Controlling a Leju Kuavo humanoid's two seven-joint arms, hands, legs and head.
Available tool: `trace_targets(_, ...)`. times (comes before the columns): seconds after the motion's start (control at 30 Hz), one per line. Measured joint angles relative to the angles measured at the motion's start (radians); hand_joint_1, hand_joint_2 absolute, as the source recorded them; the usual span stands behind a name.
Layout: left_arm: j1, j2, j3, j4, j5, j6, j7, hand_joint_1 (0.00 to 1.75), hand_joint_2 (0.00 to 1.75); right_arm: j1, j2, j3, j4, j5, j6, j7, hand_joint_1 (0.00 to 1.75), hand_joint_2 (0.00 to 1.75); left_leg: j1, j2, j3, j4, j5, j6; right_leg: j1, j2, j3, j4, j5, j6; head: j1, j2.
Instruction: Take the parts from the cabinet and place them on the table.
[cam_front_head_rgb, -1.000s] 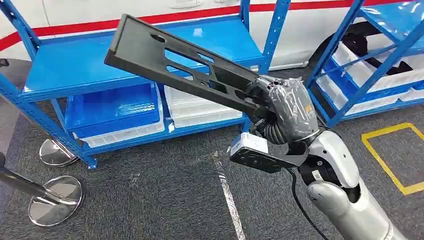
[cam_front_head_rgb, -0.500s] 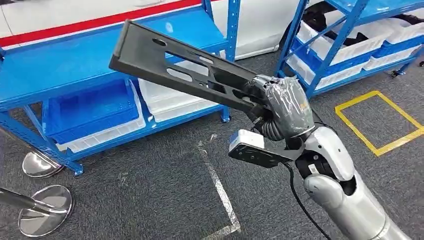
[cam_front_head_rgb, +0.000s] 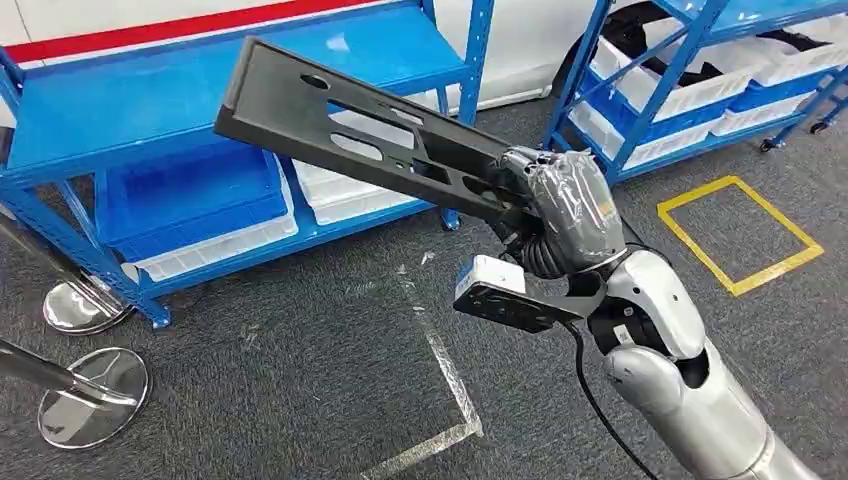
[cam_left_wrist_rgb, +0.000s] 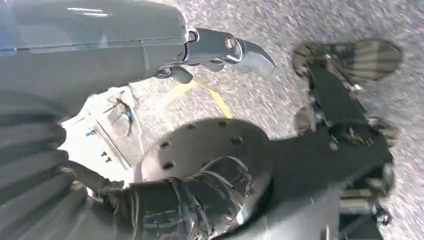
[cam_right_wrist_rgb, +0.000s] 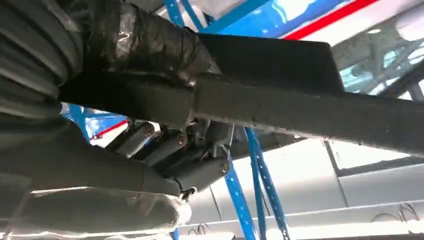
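Observation:
A long black flat part (cam_front_head_rgb: 360, 140) with slotted cut-outs sticks out up and to the left, held at one end by my right hand (cam_front_head_rgb: 565, 215), whose taped fingers wrap around it. It hangs in the air in front of the blue cabinet rack (cam_front_head_rgb: 150, 110), above the carpet. In the right wrist view the same part (cam_right_wrist_rgb: 310, 110) runs across as a dark bar out of my hand (cam_right_wrist_rgb: 140, 45). In the left wrist view my left hand (cam_left_wrist_rgb: 150, 55) hangs over the grey floor, its taped thumb (cam_left_wrist_rgb: 200, 195) apart from the fingers, with nothing in it.
The rack's lower shelf carries a blue bin (cam_front_head_rgb: 190, 200) and white bins (cam_front_head_rgb: 340, 195). A second blue rack (cam_front_head_rgb: 680, 70) with white bins stands at the right. A yellow tape square (cam_front_head_rgb: 740, 235) and white tape lines (cam_front_head_rgb: 440, 360) mark the carpet. Round stanchion bases (cam_front_head_rgb: 95, 395) sit at the left.
The whole scene has shifted, so the camera has moved; the racks now sit further left and higher. My right hand keeps the same hold on the black part.

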Motion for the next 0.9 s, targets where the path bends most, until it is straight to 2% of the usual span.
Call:
trace_targets(0.03,0.0,0.0,0.0,0.0,0.0,0.0,0.0,0.0,1.75,0.0,0.0,0.0,0.001,0.0,0.0,0.0,1.75,1.75,-0.006,0.0,-0.013,0.002,0.009,0.001,0.003,0.0,0.035,-0.032,0.039,-0.008,0.0,0.0)
trace_targets(0.07,0.0,0.0,0.0,0.0,0.0,0.0,0.0,0.0,1.75,0.0,0.0,0.0,0.001,0.0,0.0,0.0,1.75,1.75,-0.012,0.0,-0.023,0.002,0.016,0.001,0.008,-0.001,0.088,-0.099,0.074,-0.021,-0.001,0.0)
trace_targets(0.1,0.0,0.0,0.0,0.0,0.0,0.0,0.0,0.0,1.75,-0.001,0.0,0.0,0.001,0.0,0.0,0.0,1.75,1.75,-0.015,0.0,-0.029,0.002,0.022,0.001,0.017,-0.001,0.15,-0.185,0.088,-0.039,0.0,0.0)
trace_targets(0.13,0.0,-0.003,0.0,0.0,0.0,0.0,0.0,0.0,1.75,-0.004,0.0,0.0,0.001,0.0,0.0,0.0,1.75,1.75,-0.016,0.001,-0.035,0.002,0.028,0.0,0.028,-0.004,0.209,-0.279,0.053,-0.06,-0.003,0.0)
trace_targets(0.17,0.0,-0.004,0.001,0.0,0.0,0.0,-0.001,0.0,1.75,-0.006,0.0,0.0,0.0,-0.001,0.0,0.0,1.75,1.75,-0.018,0.003,-0.036,0.003,0.035,-0.003,0.028,-0.012,0.251,-0.347,0.037,-0.061,-0.004,0.0)
trace_targets(0.2,0.0,-0.004,0.001,0.0,0.0,0.0,-0.002,0.0,1.75,-0.011,0.0,0.001,0.002,-0.005,0.001,-0.002,1.75,1.75,-0.013,0.003,-0.04,-0.001,0.045,-0.01,0.029,-0.012,0.254,-0.357,0.035,-0.059,0.0,0.0)
trace_targets(0.27,-0.001,-0.004,0.003,0.0,0.002,-0.001,-0.005,0.0,1.75,-0.014,0.0,0.002,0.004,-0.016,0.002,-0.002,1.75,1.75,-0.006,0.006,-0.044,-0.007,0.061,-0.019,0.037,-0.009,0.243,-0.362,0.059,-0.062,0.0,0.0)
trace_targets(0.3,0.0,0.0,0.003,0.001,0.002,-0.001,-0.005,0.0,1.75,-0.014,0.0,0.002,0.006,-0.024,0.003,-0.003,1.75,1.75,-0.012,0.003,-0.052,-0.006,0.053,-0.023,0.022,-0.009,0.246,-0.397,0.074,-0.065,0.002,0.0)
trace_targets(0.33,0.0,-0.001,0.004,0.001,0.002,-0.001,-0.007,0.0,1.75,-0.016,0.003,0.003,0.009,-0.029,0.005,-0.004,1.75,1.75,-0.01,-0.003,-0.064,0.012,0.014,-0.032,0.02,-0.008,0.242,-0.401,0.089,-0.062,0.0,0.0)
trace_targets(0.37,0.002,-0.001,0.004,0.001,0.002,-0.004,-0.008,0.0,1.75,-0.02,0.004,0.004,0.012,-0.035,0.006,-0.005,1.75,1.75,-0.007,-0.004,-0.077,0.063,-0.046,-0.038,0.016,-0.006,0.23,-0.399,0.099,-0.066,0.0,0.0)
trace_targets(0.4,0.004,-0.002,0.004,0.001,0.002,-0.005,-0.008,0.0,1.75,-0.022,0.004,0.004,0.015,-0.04,0.006,-0.005,1.75,1.75,0.0,-0.004,-0.094,0.137,-0.104,-0.047,0.013,-0.004,0.214,-0.393,0.105,-0.065,-0.003,0.0)
trace_targets(0.43,0.004,-0.002,0.004,0.001,0.002,-0.006,-0.008,0.0,1.75,-0.024,0.006,0.005,0.018,-0.043,0.006,-0.006,1.75,1.75,0.007,-0.004,-0.108,0.204,-0.143,-0.054,0.011,0.0,0.2,-0.388,0.112,-0.062,-0.002,0.0)
trace_targets(0.47,0.003,-0.002,0.004,0.001,0.002,-0.006,-0.008,0.0,1.75,-0.026,0.006,0.006,0.021,-0.045,0.007,-0.006,1.75,1.75,0.012,-0.004,-0.115,0.257,-0.152,-0.061,0.007,0.006,0.184,-0.38,0.118,-0.057,-0.002,0.0)
trace_targets(0.5,0.002,-0.002,0.005,0.001,0.002,-0.006,-0.008,0.0,1.75,-0.027,0.006,0.008,0.025,-0.049,0.007,-0.007,1.75,1.75,0.018,-0.004,-0.109,0.283,-0.127,-0.068,0.001,0.01,0.165,-0.367,0.124,-0.051,-0.003,0.0)
trace_targets(0.53,0.0,-0.002,0.005,0.001,0.002,-0.006,-0.008,0.0,1.75,-0.027,0.006,0.009,0.028,-0.051,0.007,-0.007,1.75,1.75,0.023,-0.004,-0.087,0.269,-0.085,-0.075,-0.005,0.016,0.145,-0.353,0.128,-0.045,-0.003,0.0)
trace_targets(0.57,0.0,-0.001,0.005,0.001,0.001,-0.006,-0.008,0.0,1.75,-0.027,0.006,0.01,0.031,-0.051,0.007,-0.008,1.75,1.75,0.029,-0.006,-0.052,0.224,-0.046,-0.082,-0.012,0.023,0.125,-0.34,0.132,-0.039,-0.002,0.0)
trace_targets(0.6,0.001,0.0,0.005,0.001,0.001,-0.006,-0.008,0.0,1.75,-0.028,0.006,0.01,0.034,-0.052,0.007,-0.008,1.75,1.75,0.037,-0.016,-0.002,0.151,-0.022,-0.091,-0.019,0.032,0.105,-0.322,0.136,-0.032,-0.003,0.0)
trace_targets(0.63,0.0,0.0,0.005,0.001,0.001,-0.006,-0.008,0.0,1.75,-0.03,0.006,0.011,0.035,-0.052,0.007,-0.008,1.75,1.75,0.04,-0.052,0.029,0.084,-0.071,-0.103,-0.023,0.039,0.085,-0.308,0.141,-0.024,-0.004,0.0)
trace_targets(0.67,0.0,0.0,0.005,0.001,0.001,-0.006,-0.008,0.0,1.75,-0.034,0.006,0.011,0.036,-0.052,0.006,-0.007,1.75,1.75,0.034,-0.075,0.067,0.031,-0.09,-0.094,-0.02,0.048,0.067,-0.297,0.145,-0.016,-0.006,0.0)
trace_targets(0.7,0.002,0.0,0.005,0.001,0.001,-0.005,-0.009,0.0,1.75,-0.035,0.008,0.011,0.038,-0.052,0.006,-0.008,1.75,1.75,0.037,-0.07,0.056,0.041,-0.091,-0.077,-0.019,0.058,0.063,-0.297,0.16,-0.005,-0.005,0.0)
trace_targets(0.77,0.001,0.0,0.005,0.001,0.002,-0.004,-0.01,0.0,1.75,-0.04,0.008,0.011,0.042,-0.052,0.007,-0.008,1.75,1.75,0.031,-0.053,0.049,0.046,-0.085,-0.073,-0.018,0.075,0.057,-0.304,0.178,0.004,-0.005,0.0)
trace_targets(0.8,0.001,-0.002,0.005,0.001,0.003,-0.004,-0.011,0.0,1.75,-0.04,0.008,0.011,0.045,-0.053,0.007,-0.008,1.75,1.75,0.039,-0.039,0.044,0.039,-0.076,-0.058,-0.02,0.08,0.05,-0.303,0.179,0.007,-0.002,0.0)
trace_targets(0.83,0.0,-0.002,0.005,0.001,0.003,-0.004,-0.011,0.0,1.75,-0.04,0.008,0.011,0.046,-0.054,0.007,-0.008,1.75,1.75,0.037,-0.027,0.039,0.038,-0.069,-0.047,-0.016,0.045,0.041,-0.289,0.153,0.008,0.0,0.0)
trace_targets(0.87,0.0,-0.002,0.005,0.001,0.006,-0.004,-0.015,0.0,1.75,-0.041,0.009,0.011,0.049,-0.056,0.007,-0.008,1.75,1.75,0.033,-0.019,0.032,0.037,-0.063,-0.037,-0.012,0.018,0.028,-0.244,0.103,0.01,0.007,0.0)
trace_targets(0.9,0.0,-0.002,0.005,0.001,0.011,-0.004,-0.021,0.0,1.75,-0.044,0.01,0.011,0.049,-0.058,0.006,-0.008,1.75,1.75,0.028,-0.007,0.024,0.037,-0.056,-0.027,-0.013,0.006,0.008,-0.174,0.045,0.011,0.009,0.0)
